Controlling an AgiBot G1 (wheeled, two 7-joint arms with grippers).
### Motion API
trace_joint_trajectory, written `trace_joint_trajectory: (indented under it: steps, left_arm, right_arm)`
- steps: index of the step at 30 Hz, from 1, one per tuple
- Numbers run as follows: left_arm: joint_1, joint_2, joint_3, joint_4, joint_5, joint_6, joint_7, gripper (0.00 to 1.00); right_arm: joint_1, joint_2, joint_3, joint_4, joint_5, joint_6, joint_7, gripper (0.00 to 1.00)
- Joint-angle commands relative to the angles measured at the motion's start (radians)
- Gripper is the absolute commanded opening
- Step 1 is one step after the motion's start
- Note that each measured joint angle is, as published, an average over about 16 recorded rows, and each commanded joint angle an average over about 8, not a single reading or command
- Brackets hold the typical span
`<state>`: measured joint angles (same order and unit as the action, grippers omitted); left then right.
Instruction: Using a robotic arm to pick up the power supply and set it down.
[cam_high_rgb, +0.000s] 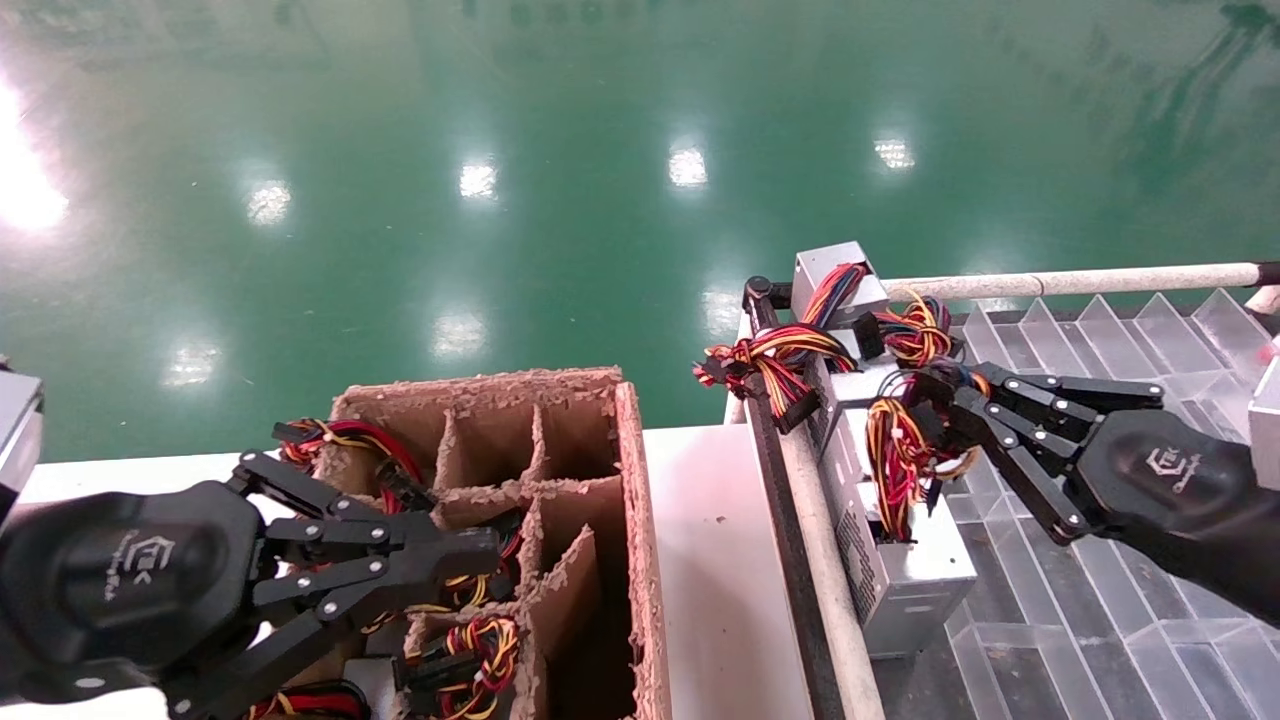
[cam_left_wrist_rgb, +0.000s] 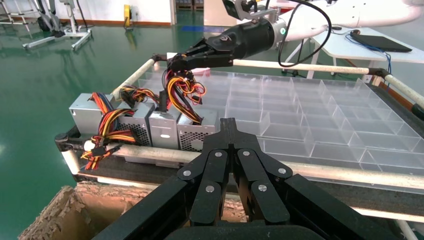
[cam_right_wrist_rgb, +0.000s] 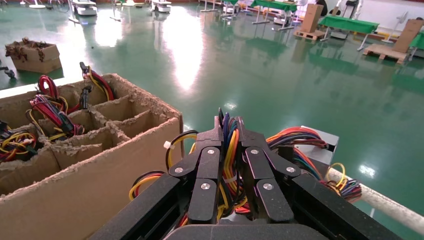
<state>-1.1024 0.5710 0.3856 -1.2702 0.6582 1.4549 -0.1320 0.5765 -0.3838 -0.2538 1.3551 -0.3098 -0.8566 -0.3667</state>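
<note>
Black linked right hand (cam_high_rgb: 925, 415) pinching power supply (cam_high_rgb: 905, 570) wires.

**Crowded tray edge, open tray beyond**

The power supply (cam_high_rgb: 905, 560) lies in a row of similar boxes packed against the tray's near rail (cam_high_rgb: 815, 560), their wire bundles (cam_high_rgb: 775, 360) spilling over that rail. The right gripper (cam_high_rgb: 935, 420), closed on wires, fills the space above the row. Past the boxes, the clear divided tray (cam_high_rgb: 1100, 600) is open. The partitioned cardboard box (cam_high_rgb: 640, 560) stands near the rail, with bare white tabletop (cam_high_rgb: 715, 560) between them.
</note>
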Motion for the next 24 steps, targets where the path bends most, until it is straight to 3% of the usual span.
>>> trace_joint_trajectory:
  steps: [1, 24]
  left_arm:
    - [0.000, 0.000, 0.000, 0.000, 0.000, 0.000, 0.000, 0.00]
    - [0.000, 0.000, 0.000, 0.000, 0.000, 0.000, 0.000, 0.00]
  right_arm:
    - [0.002, 0.003, -0.002, 0.000, -0.003, 0.002, 0.002, 1.00]
    - [0.076, -0.003, -0.028, 0.003, -0.029, -0.027, 0.045, 1.00]
